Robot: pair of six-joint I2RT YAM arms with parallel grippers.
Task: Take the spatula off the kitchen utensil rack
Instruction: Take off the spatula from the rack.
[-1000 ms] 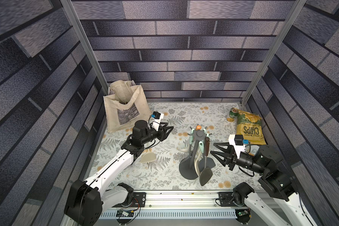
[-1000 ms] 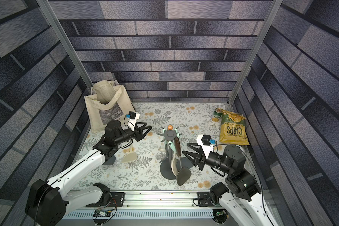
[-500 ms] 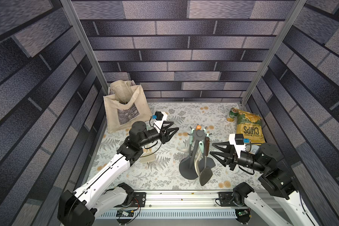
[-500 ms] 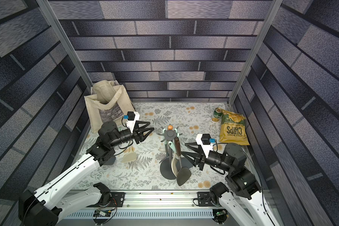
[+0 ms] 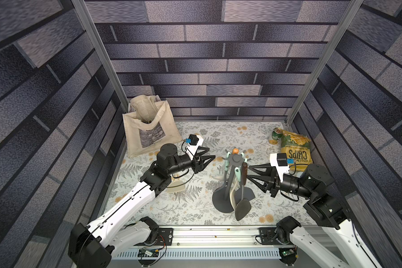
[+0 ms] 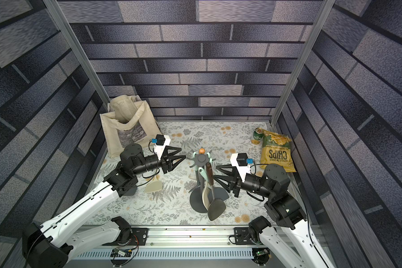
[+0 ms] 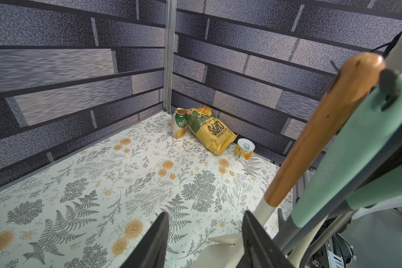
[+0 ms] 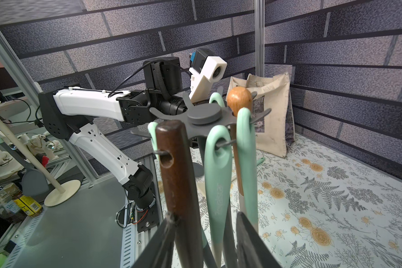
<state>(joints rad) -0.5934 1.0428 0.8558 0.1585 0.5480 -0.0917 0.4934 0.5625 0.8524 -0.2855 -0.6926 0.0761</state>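
Kitchen utensil rack [image 5: 236, 159] [image 6: 202, 158] stands upright near the middle of the floral worktop [image 5: 190, 208], closer to the front edge. Spatula [image 5: 243, 206] [image 6: 216, 208] hangs on the rack's right-arm side. A hook passes through the hole in its dark brown handle [image 8: 176, 174], and its dark blade hangs low, over the front edge of the round base. Mint-handled utensils and one with a light wooden handle [image 8: 239, 99] share the other hooks.

Right arm: upper link rises from the front rail, and the forearm is folded level and points at the rack. Right gripper [image 5: 248, 172] [image 6: 214, 172] is at handle height, jaws spread and not yet around the brown handle. In the right wrist view the handle sits close against one finger [image 8: 158, 243]. I cannot tell whether they touch, and the jaws are not clamped.

Left arm: the white link slopes up from the front-left corner, and the wrist is level and aimed at the ring of hooks. Left gripper [image 5: 212, 153] [image 6: 183, 153] [image 7: 203, 243] is just beside the rack top and apart from it, jaws spread over bare worktop.

A beige utensil [image 5: 174, 189] lies flat under the left forearm. Tote bag [image 5: 149, 130] is in the back-left corner. Chips bag [image 5: 295, 150] and a can [image 5: 275, 137] are in the back-right corner.
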